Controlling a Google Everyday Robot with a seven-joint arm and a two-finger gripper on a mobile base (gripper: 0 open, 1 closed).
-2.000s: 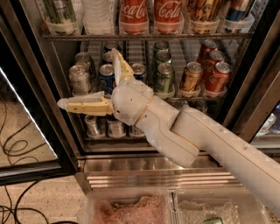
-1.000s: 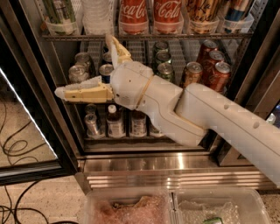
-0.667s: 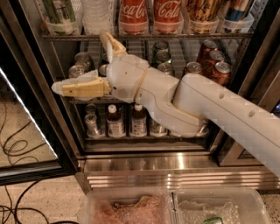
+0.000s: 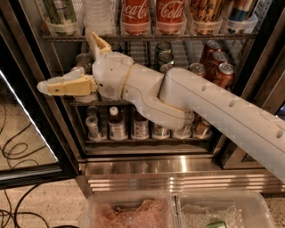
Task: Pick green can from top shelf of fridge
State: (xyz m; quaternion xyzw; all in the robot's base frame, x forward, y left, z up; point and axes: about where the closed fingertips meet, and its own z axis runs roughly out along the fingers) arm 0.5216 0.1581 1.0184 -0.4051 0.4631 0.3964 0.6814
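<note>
The green can (image 4: 60, 13), pale green and white streaked, stands at the far left of the top shelf (image 4: 147, 38) in a clear tray, its top cut off by the frame. Two red Coca-Cola cans (image 4: 136, 13) stand to its right. My gripper (image 4: 69, 62) is open and empty, just below and in front of the shelf's left end. One finger points left (image 4: 62, 87), the other points up (image 4: 99, 44) to the rack's edge. My white arm crosses the fridge (image 4: 178, 171) from the lower right and hides part of the middle shelf.
Silver and red cans (image 4: 218, 67) sit on the middle rack, small bottles (image 4: 116, 127) on the rack below. The open glass door (image 4: 26, 133) stands at the left, with cables (image 4: 13, 151) on the floor. Clear plastic bins (image 4: 178, 211) lie in front of the ribbed steel base.
My gripper and arm have risen and shifted left, from in front of the middle shelf's cans up toward the left end of the top shelf. The fingers have stayed open.
</note>
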